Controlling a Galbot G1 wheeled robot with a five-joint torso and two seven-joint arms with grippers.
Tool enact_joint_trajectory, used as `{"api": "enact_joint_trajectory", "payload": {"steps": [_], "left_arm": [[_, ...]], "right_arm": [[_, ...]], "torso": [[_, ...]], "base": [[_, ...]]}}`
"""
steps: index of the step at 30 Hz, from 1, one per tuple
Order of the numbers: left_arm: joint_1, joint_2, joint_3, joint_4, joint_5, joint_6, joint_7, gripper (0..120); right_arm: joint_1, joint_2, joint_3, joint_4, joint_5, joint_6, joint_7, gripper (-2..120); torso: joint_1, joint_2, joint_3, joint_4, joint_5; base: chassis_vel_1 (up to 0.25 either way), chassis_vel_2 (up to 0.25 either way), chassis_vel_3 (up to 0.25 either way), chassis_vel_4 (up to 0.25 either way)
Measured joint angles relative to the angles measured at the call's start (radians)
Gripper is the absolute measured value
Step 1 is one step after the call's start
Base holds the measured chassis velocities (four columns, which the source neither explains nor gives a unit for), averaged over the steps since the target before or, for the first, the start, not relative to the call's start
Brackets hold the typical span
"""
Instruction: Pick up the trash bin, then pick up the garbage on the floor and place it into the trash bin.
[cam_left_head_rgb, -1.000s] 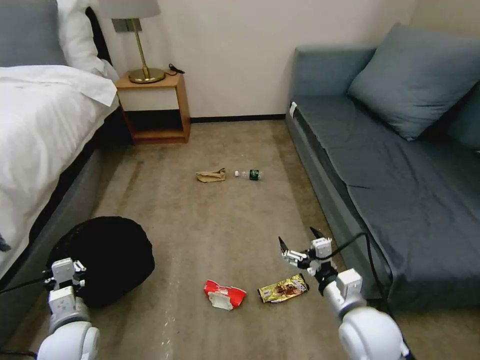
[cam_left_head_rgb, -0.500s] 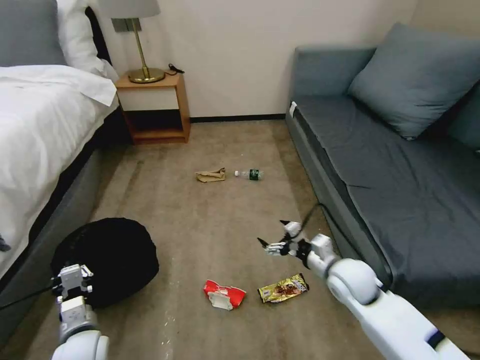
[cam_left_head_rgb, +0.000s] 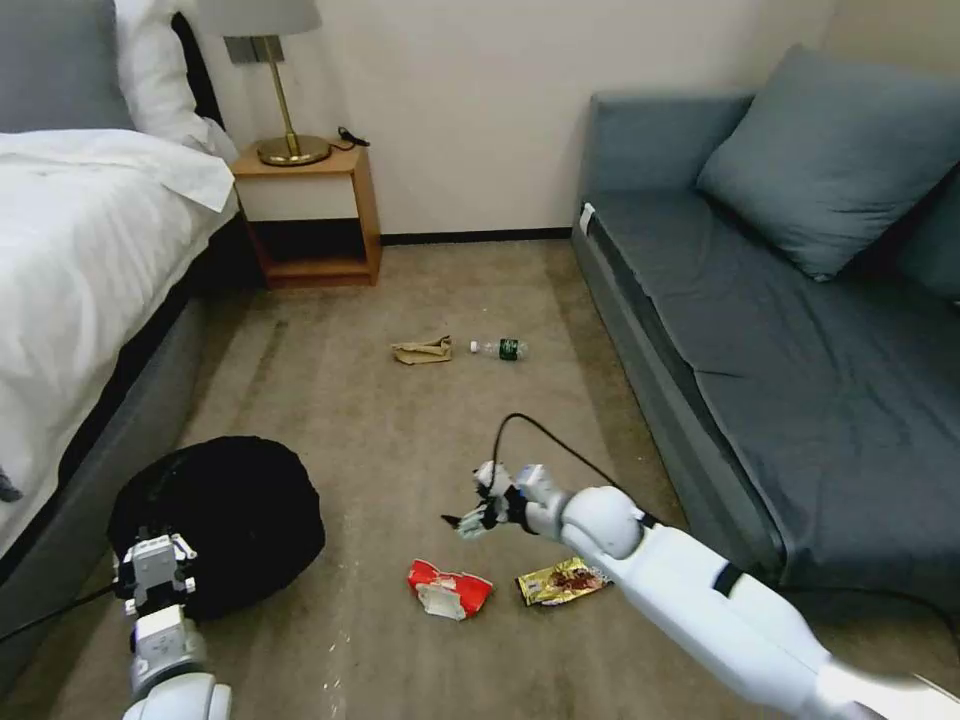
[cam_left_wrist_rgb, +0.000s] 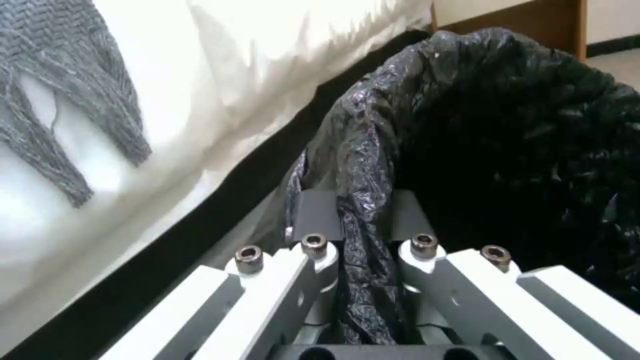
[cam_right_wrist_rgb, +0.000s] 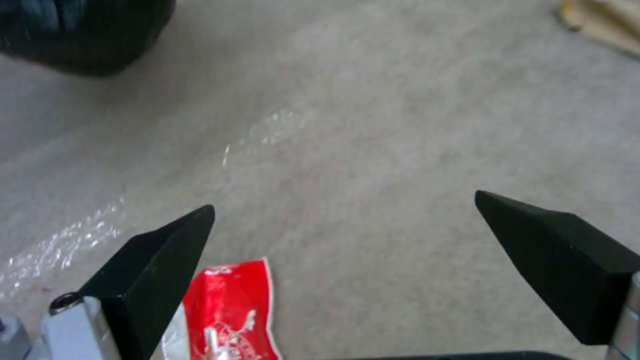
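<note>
One trash bin (cam_left_head_rgb: 225, 515), black-lined, is sitting at lower left of the head view beside the bed (cam_left_head_rgb: 80, 260). The left gripper (cam_left_wrist_rgb: 363, 225) is pinching the bag rim, fingers pressed together on it. Four pieces of garbage are lying on the beige carpet (cam_left_head_rgb: 420, 440): one brown paper bag (cam_left_head_rgb: 422, 351) and one clear bottle (cam_left_head_rgb: 499, 348) at centre frame, one red-and-white wrapper (cam_left_head_rgb: 448, 589) and one gold wrapper (cam_left_head_rgb: 560, 581) at lower centre. The right gripper (cam_left_head_rgb: 470, 520) is moving down toward the red-and-white wrapper, fingers spread wide. One sofa (cam_left_head_rgb: 790, 330) is occupying the right, one nightstand (cam_left_head_rgb: 310, 215) the upper left.
</note>
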Motion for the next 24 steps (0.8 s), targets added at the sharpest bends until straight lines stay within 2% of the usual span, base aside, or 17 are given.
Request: {"api": "enact_joint_trajectory", "payload": {"steps": [4, 8, 18, 24], "left_arm": [[0.001, 0.039, -0.001, -0.008, -0.037, 0.022, 0.022, 7], [0.002, 0.059, 0.008, -0.009, -0.058, 0.035, 0.039, 7], [0.047, 0.092, 0.024, -0.008, -0.074, 0.034, 0.065, 7], [0.062, 0.097, 0.023, -0.008, -0.078, 0.025, 0.070, 7]], "right_arm": [[-0.022, 0.039, -0.041, -0.073, -0.081, 0.000, -0.014, 100], [-0.054, 0.061, -0.048, -0.126, -0.146, 0.013, -0.019, 100], [-0.099, 0.102, -0.048, -0.191, -0.233, 0.025, -0.018, 100], [-0.101, 0.134, -0.056, -0.238, -0.268, 0.035, -0.012, 100]], "torso": [[0.000, 0.000, 0.000, -0.0002, 0.0001], [0.000, 0.000, 0.000, -0.0004, 0.0002], [0.000, 0.000, 0.000, -0.0003, 0.0000], [0.000, 0.000, 0.000, -0.0003, 0.0001]], "base": [[0.000, 0.000, 0.000, 0.000], [0.000, 0.000, 0.000, 0.000], [0.000, 0.000, 0.000, 0.000], [0.000, 0.000, 0.000, 0.000]]}}
